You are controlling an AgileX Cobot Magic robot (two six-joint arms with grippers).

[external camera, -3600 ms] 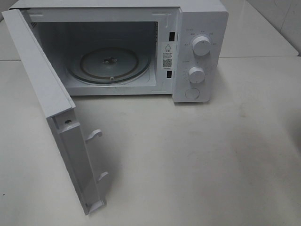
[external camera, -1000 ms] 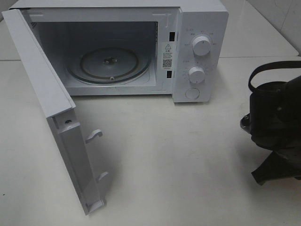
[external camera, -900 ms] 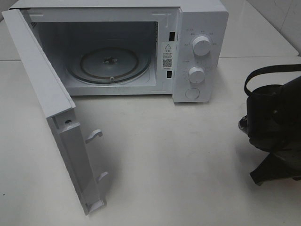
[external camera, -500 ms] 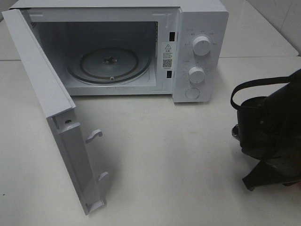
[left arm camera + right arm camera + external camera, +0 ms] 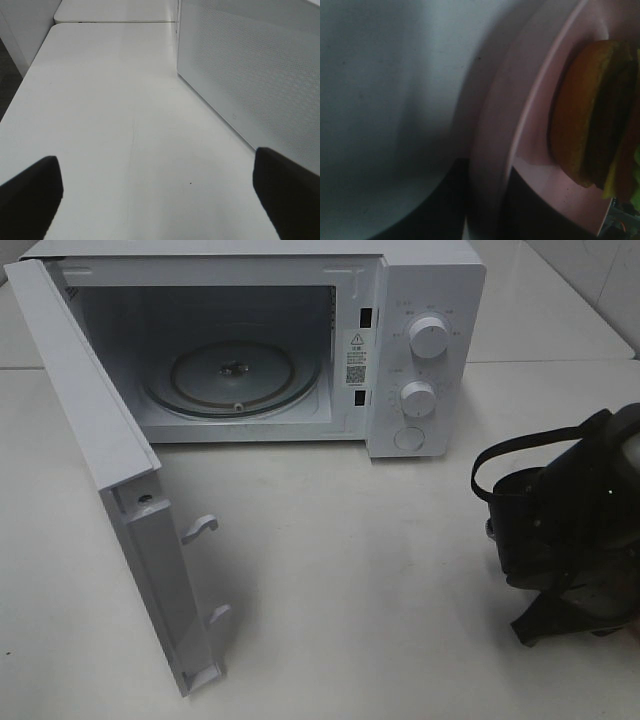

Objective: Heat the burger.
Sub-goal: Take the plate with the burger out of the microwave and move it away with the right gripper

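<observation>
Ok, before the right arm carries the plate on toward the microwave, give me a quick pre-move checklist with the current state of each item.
1. Microwave door swung wide open: ok.
2. Glass turntable bare, nothing on it: ok.
3. Burger on the pink plate: ok, the right wrist view shows it there.
4. Right gripper's hold on the plate rim: cannot tell. Its dark fingers sit either side of the rim, but the view is too close and dim to judge a firm clamp.
5. Left gripper open and out of the way: ok, it is over bare table beside the microwave's side wall.
6. Table between right arm and the microwave opening free of objects: ok.
</observation>
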